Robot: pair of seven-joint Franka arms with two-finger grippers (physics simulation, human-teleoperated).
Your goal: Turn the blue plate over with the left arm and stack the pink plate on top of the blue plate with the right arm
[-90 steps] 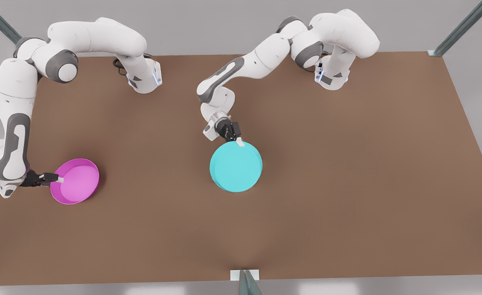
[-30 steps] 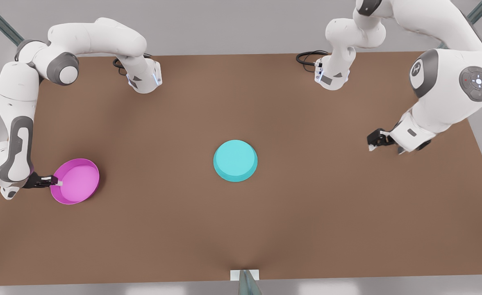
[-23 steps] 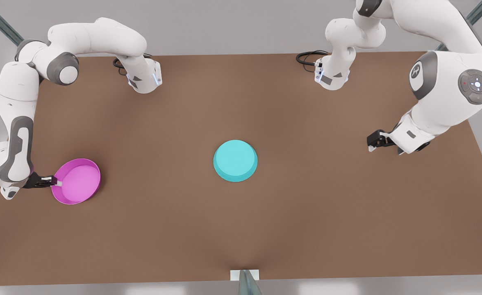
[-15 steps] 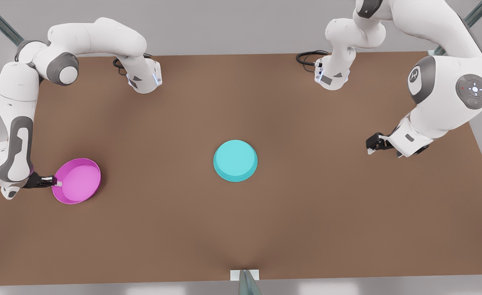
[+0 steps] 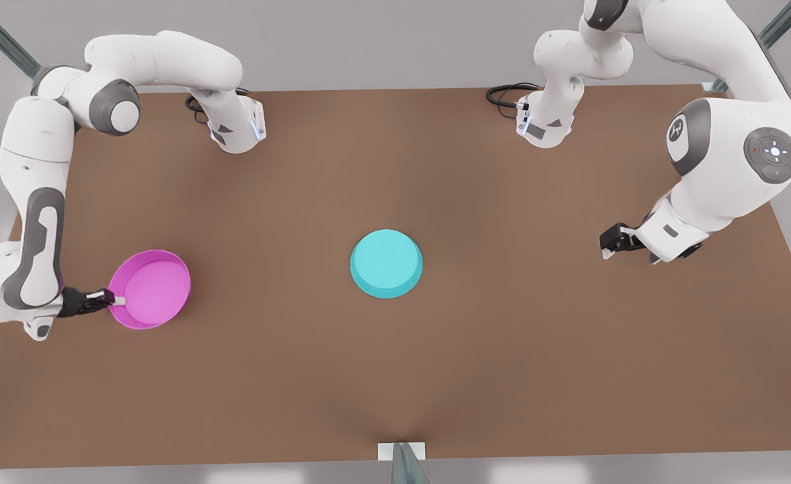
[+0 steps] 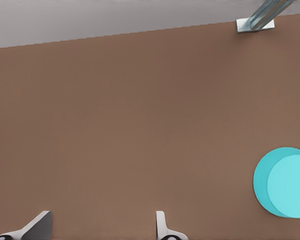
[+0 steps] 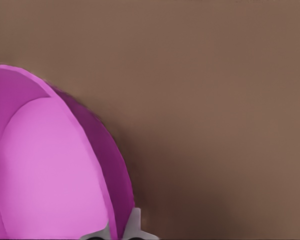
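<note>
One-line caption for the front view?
Right end effector grips the pink plate; the flipped blue plate waits; left end effector parked.

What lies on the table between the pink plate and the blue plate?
Nothing: in the front view, only bare brown table separates the pink plate, gripped by the right gripper, from the blue plate.

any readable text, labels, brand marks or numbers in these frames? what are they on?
No readable words or numbers.
Round emblem on the left arm's elbow joint: too small to read.
Button pad with small coloured dots on the same arm's wrist: symbols only, no text.
Blue plate, pink plate and table: unmarked.
</note>
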